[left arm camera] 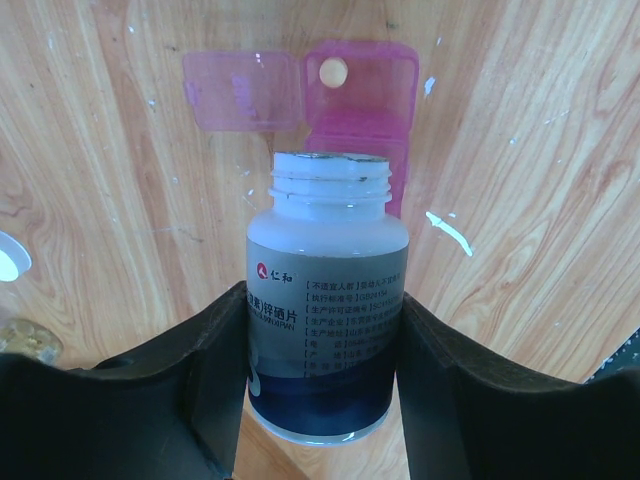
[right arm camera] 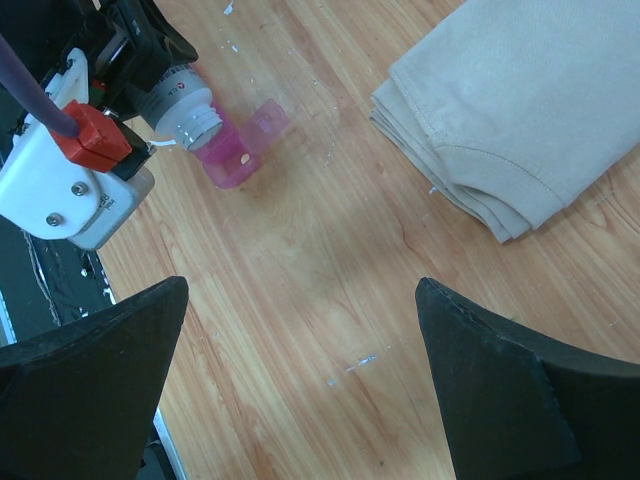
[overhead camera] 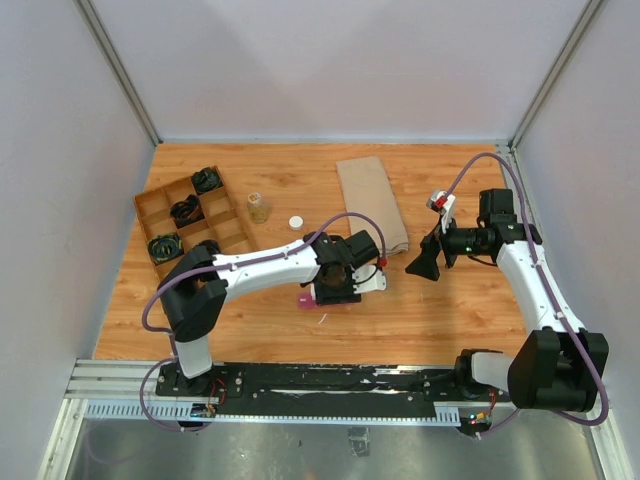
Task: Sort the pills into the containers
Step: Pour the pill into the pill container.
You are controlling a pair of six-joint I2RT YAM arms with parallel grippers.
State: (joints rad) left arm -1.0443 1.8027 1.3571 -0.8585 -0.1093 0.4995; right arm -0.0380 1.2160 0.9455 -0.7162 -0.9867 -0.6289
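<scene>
Wood-grain table [overhead camera: 420,320] boxed in by pale walls. At far left, one brown divided tray [overhead camera: 232,222] with three black coiled items [overhead camera: 186,210]. Just right of it, one small clear bottle [overhead camera: 259,207] and one loose white cap [overhead camera: 296,222]. Further right, towards the far edge, one folded beige cloth [overhead camera: 372,200].

Near the table's middle, left gripper [left arm camera: 320,340] clamped about half open on one white pill bottle [left arm camera: 325,300], capless, dark label, open mouth pointing at the containers [left arm camera: 360,110]. Just beyond that mouth in the left wrist view, partly hidden behind it; from above, poking out at the near-left side of the gripper. One narrow strip, translucent magenta-pink, flat on the wood. One end compartment open, its square lid [left arm camera: 243,90] flipped out flat to one side, with one round pale pill [left arm camera: 333,71] inside. Count of remaining compartments impossible behind the bottle.

On the right, right gripper [right arm camera: 302,300] spread wide, holding nothing, above bare wood, well apart from the strip.
</scene>
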